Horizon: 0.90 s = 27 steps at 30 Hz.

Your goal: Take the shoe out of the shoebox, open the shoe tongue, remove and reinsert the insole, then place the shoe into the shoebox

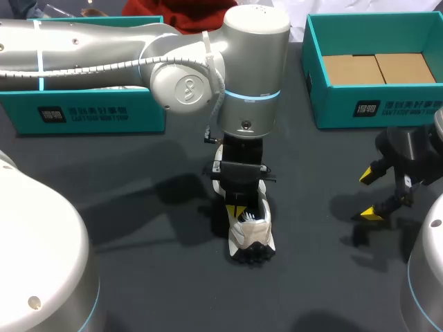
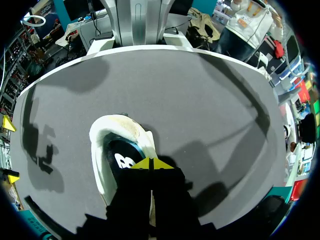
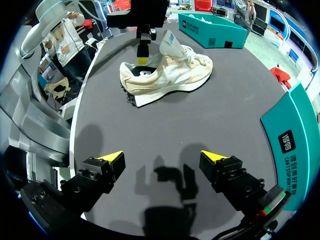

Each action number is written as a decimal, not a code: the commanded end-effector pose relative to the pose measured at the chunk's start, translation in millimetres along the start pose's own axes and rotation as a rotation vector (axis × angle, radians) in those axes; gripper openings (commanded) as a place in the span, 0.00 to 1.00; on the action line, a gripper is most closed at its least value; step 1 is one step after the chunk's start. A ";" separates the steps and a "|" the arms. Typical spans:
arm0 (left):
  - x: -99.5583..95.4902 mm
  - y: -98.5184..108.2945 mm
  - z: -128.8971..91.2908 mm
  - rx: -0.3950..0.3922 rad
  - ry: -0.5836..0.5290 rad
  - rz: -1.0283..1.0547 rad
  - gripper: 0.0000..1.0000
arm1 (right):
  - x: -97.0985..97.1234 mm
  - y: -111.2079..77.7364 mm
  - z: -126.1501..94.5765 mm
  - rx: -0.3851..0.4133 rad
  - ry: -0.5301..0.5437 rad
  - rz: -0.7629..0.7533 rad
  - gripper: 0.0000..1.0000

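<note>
The dark grey table [image 1: 138, 207] is taking up most of the head view, and the silver left arm [image 1: 104, 55] is stretching across it from the left side to its middle. Two teal shoeboxes are sitting along the far edge: the left shoebox [image 1: 90, 114] is lying partly behind that arm, and the right shoebox [image 1: 332, 107] is standing open with two brown cardboard pieces [image 1: 377, 68] lying flat inside it. The shoe [image 1: 252, 232], a cream and white sneaker, is standing upright on its sole on the bare table near the middle, outside both boxes and well apart from them, its heel pointing toward the robot and its toe toward the far edge. The left gripper [image 1: 237, 209] is hanging straight down over the shoe's opening; in the left wrist view its yellow tips [image 2: 151, 164] are pressing together into one point just above the inside of the shoe [image 2: 107, 145], so the claw is closed, though whether anything thin is caught between the tips is not clear. The right gripper [image 1: 370, 194] is hovering over bare table to the right of the shoe, well apart from it, its two fingers spread wide with nothing between them [image 3: 161, 157]. In the right wrist view the pale tongue [image 3: 169, 42] is standing up from the shoe [image 3: 170, 75] just beside the left gripper [image 3: 142, 52]. The dark insole [image 2: 122, 160] with a white mark is lying inside the shoe.
</note>
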State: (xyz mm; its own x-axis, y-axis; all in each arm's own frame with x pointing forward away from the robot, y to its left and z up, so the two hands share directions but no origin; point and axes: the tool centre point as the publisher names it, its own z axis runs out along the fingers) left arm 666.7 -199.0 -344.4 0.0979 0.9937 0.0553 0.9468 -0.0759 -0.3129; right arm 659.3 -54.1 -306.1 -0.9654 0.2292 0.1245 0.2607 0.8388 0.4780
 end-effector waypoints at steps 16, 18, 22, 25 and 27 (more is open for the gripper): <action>-9.4 -8.6 -14.0 -0.014 -0.029 0.044 0.00 | 2.2 -0.4 0.1 0.002 -0.004 0.000 1.00; -11.1 -6.7 -7.7 -0.017 -0.006 0.039 0.00 | 2.2 -0.4 0.1 0.002 -0.004 0.000 1.00; -12.4 -2.3 5.7 -0.017 0.018 0.034 0.00 | 2.2 -0.4 0.1 0.002 -0.004 0.000 1.00; -12.7 -0.4 15.3 -0.019 0.029 0.030 0.00 | 2.2 -0.4 0.1 0.002 -0.004 0.000 1.00; -12.3 0.6 20.7 -0.016 0.035 0.025 0.00 | 2.2 -0.4 0.1 0.002 -0.004 0.000 1.00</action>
State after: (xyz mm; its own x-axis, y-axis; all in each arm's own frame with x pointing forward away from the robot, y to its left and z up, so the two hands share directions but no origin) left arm 659.7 -202.5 -352.6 0.1326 0.9887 0.0703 0.9498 -0.1064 -0.2943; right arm 659.3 -54.1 -306.1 -0.9654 0.2291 0.1245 0.2607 0.8388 0.4780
